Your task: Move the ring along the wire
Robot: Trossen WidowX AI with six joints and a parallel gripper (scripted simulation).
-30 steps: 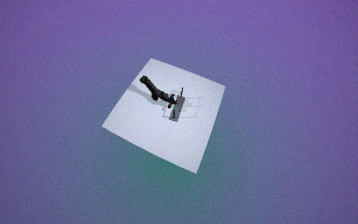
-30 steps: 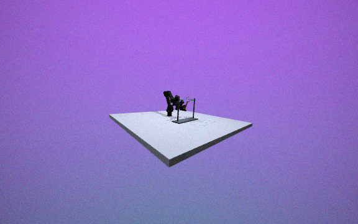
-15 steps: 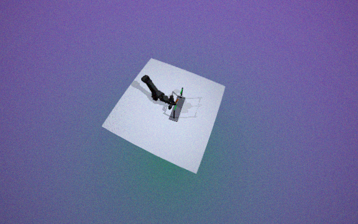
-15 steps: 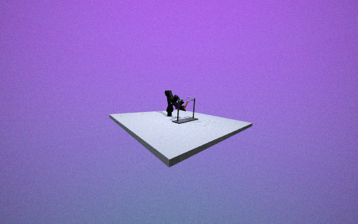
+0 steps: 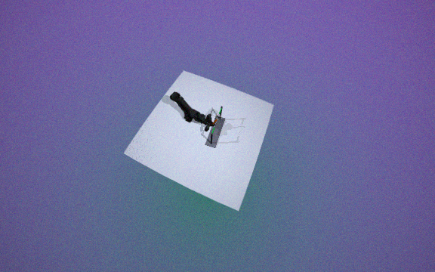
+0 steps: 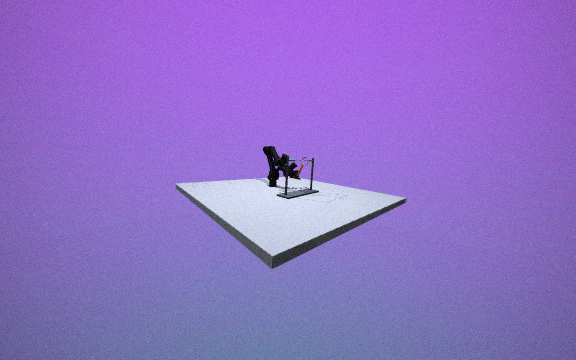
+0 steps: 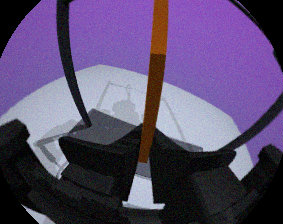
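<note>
The gripper (image 5: 213, 124) (image 6: 297, 176) (image 7: 144, 150) is shut on the orange handle (image 5: 215, 121) (image 6: 301, 170) (image 7: 156, 65), which slants up from between the fingers in the exterior view. The small pale ring (image 6: 304, 157) is at the handle's top, around the wire as far as its size shows, near the far post (image 6: 312, 176). A green wire part (image 6: 292, 160) lies toward the near post (image 6: 286, 186); the other green part (image 5: 220, 110) (image 6: 310, 160) lies by the far post. Whether the ring touches the wire is too small to tell. The ring is out of the wrist view.
The posts stand on a dark grey base (image 5: 211, 143) (image 6: 293, 194) on the white table (image 5: 187, 166) (image 6: 248, 220). In the wrist view, one post (image 7: 67, 60) rises at left and the other (image 7: 257, 127) at right, outside the fingers. The arm reaches in from the robot's side.
</note>
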